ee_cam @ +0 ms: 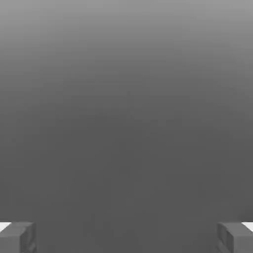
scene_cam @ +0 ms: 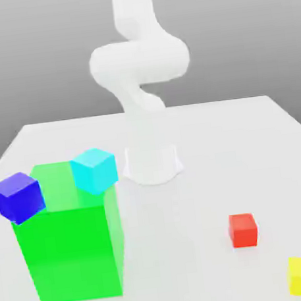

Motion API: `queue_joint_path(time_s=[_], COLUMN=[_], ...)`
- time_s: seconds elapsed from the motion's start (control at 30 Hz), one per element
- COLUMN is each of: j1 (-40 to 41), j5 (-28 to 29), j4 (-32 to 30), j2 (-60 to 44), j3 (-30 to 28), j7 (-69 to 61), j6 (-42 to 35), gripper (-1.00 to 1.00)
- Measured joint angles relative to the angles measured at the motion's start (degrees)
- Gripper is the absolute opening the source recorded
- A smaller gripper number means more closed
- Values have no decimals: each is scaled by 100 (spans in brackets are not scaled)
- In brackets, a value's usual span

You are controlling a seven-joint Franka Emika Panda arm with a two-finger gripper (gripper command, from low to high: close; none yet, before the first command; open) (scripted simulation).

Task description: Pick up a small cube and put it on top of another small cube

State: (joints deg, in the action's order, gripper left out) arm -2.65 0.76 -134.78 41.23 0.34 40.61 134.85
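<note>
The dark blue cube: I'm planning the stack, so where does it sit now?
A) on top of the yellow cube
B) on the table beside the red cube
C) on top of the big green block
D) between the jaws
C: the dark blue cube rests on the big green block, at its corner on the exterior view's left.

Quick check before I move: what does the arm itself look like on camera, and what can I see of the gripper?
The arm is plain glossy white, built of smooth rounded segments on a cylindrical base, with no cables or markings visible in the exterior view. In the hand view, the gripper shows two blocky grey fingertips with white upper edges, set far apart at opposite sides.
</note>
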Motion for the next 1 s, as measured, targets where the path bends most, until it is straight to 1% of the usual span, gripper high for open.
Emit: queue_joint_path(time_s=[0.37, 0.47, 0.67, 0.77, 0.9, 0.93, 1.0], j1=[-1313, -1629, -2230, -2246, -2399, -2431, -2431], j5=[258, 232, 20, 81, 226, 242, 244], j4=[-1458, -1845, -2586, -2590, -2456, -2433, -2433], j2=[-2340, -2951, -4167, -4784, -5613, -5741, -5741], j3=[48, 87, 357, 313, 111, 74, 74], j7=[-2691, -3468, -5085, -5216, -5133, -5123, -5122], j6=[1549, 1958, 2783, 3267, 3941, 4045, 4043], gripper=[0, 0, 0, 0, 0, -100, -100])
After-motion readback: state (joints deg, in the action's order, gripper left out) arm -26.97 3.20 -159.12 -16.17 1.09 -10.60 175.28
